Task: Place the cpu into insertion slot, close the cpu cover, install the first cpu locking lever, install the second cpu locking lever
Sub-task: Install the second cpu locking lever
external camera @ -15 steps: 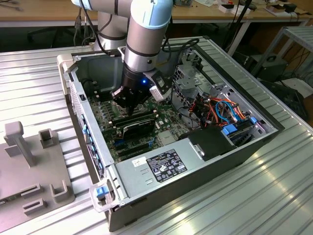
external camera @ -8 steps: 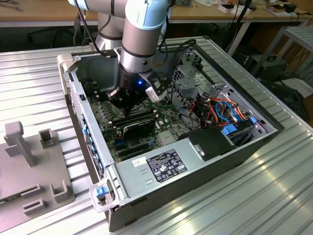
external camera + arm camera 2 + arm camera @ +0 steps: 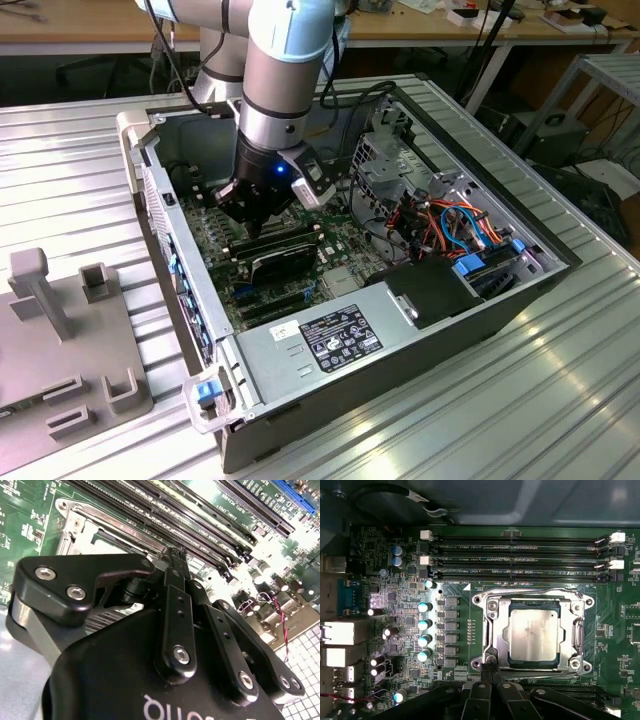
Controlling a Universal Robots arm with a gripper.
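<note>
Silvery, matte cpu (image 3: 534,635) lies flat in the insertion slot (image 3: 491,611), framed by the shiny cpu cover (image 3: 576,635). Black gripper (image 3: 490,666) jaws pinched together, empty, at the socket's corner.

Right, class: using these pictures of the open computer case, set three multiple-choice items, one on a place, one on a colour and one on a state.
1. Where does the cpu lie?
A. In the insertion slot
B. On the ribbed table outside the case
C. On top of the memory slots

2. What colour is the circuit board?
A. Red
B. Green
C. White

3. How does the cpu cover stand?
A. Raised upright on its hinge
B. Taken off and laid aside
C. Down flat around the cpu

Answers:
1 A: in the first wrist view, the silvery chip sits inside the socket's metal rim.
2 B: the board is green all around the socket.
3 C: the frame lies flat, and the chip shows through its window.
</note>
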